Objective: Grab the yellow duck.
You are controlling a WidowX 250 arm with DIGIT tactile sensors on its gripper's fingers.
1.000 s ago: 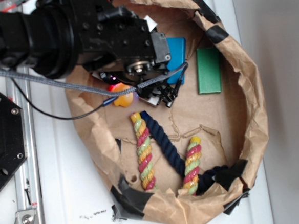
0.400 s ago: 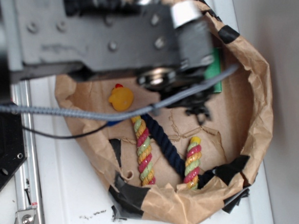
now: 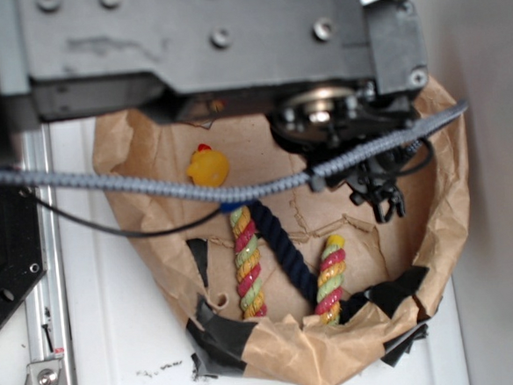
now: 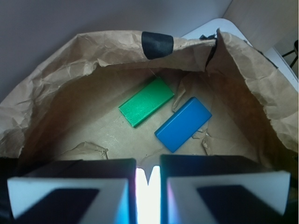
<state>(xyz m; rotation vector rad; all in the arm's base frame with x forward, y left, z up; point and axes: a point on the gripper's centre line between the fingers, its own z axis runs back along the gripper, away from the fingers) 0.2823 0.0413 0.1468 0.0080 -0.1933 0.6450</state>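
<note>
The yellow duck, small and rounded with a red tuft, lies on the brown paper at the left inside the paper bag. It sits just above the top end of a red-green-yellow twisted rope. My gripper hangs high over the right part of the bag, well to the right of the duck and apart from it. In the wrist view the gripper has its jaws almost together, with nothing between them. The duck is out of the wrist view.
A navy rope and a second striped rope lie on the bag floor. A green block and a blue block lie side by side beneath the gripper. Crumpled paper walls with black tape ring the area. A grey cable crosses above the duck.
The arm has risen toward the camera and swung right, away from the duck. The duck, partly covered before, now lies in plain sight in the same spot.
</note>
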